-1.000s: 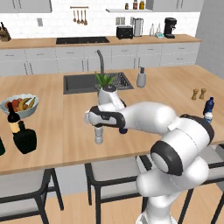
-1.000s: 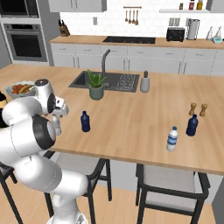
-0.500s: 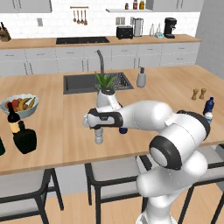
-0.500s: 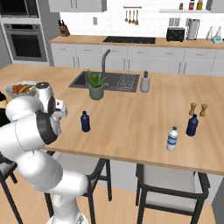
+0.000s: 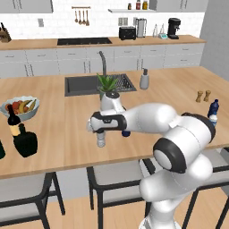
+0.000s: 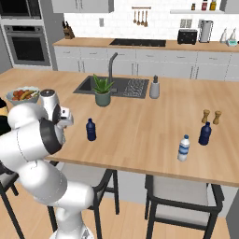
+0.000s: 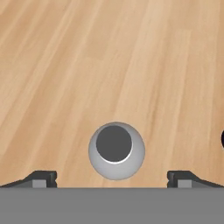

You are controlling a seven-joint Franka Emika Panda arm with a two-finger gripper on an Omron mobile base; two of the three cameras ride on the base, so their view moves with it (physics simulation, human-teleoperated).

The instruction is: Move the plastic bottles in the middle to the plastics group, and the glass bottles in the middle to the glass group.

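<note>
Greyish round-shouldered plastic bottle [image 7: 116, 151] right between the wide-open gripper [image 7: 113, 178] tips, probably untouched; smooth wooden counter [image 7: 131, 65] beneath.

My fingers [image 7: 41, 178] are matt dark plastic. The worktop [image 5: 67, 134] is light wood with fine straight grain and a smooth satin finish. The greyish bottle [image 7: 116, 151] below me is smooth, dull translucent plastic. The navy bottle [image 6: 91, 130] is opaque with a faint sheen. The black flask [image 5: 25, 141] looks like glossy glass. The sink [image 5: 85, 85] is dark matt metal
</note>
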